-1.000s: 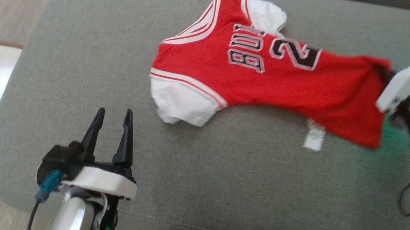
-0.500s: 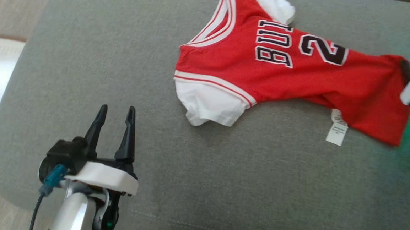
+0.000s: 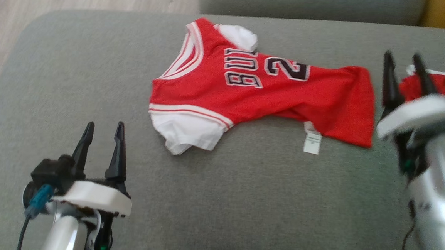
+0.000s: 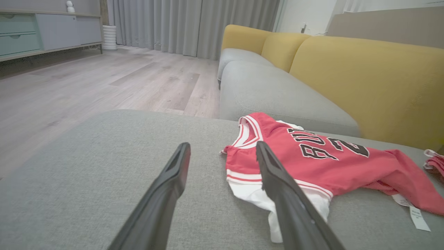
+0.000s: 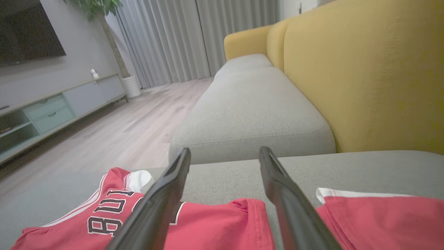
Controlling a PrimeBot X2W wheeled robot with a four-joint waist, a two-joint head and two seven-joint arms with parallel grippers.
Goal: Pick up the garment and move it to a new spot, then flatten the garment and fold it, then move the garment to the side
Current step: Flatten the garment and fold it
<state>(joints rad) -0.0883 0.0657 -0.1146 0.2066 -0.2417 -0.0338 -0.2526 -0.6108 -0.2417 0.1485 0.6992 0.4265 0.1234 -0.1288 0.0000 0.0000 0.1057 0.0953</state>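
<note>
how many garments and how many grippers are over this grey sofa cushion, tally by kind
red garments: 2 (red and white jersey with black lettering, second red and white garment)
dark two-fingered grippers: 2 (left gripper, right gripper)
total: 4

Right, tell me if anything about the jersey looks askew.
The red and white basketball jersey lies rumpled on the grey sofa cushion: middle bunched, near white sleeve crumpled, white label poking out under its lower edge.
</note>
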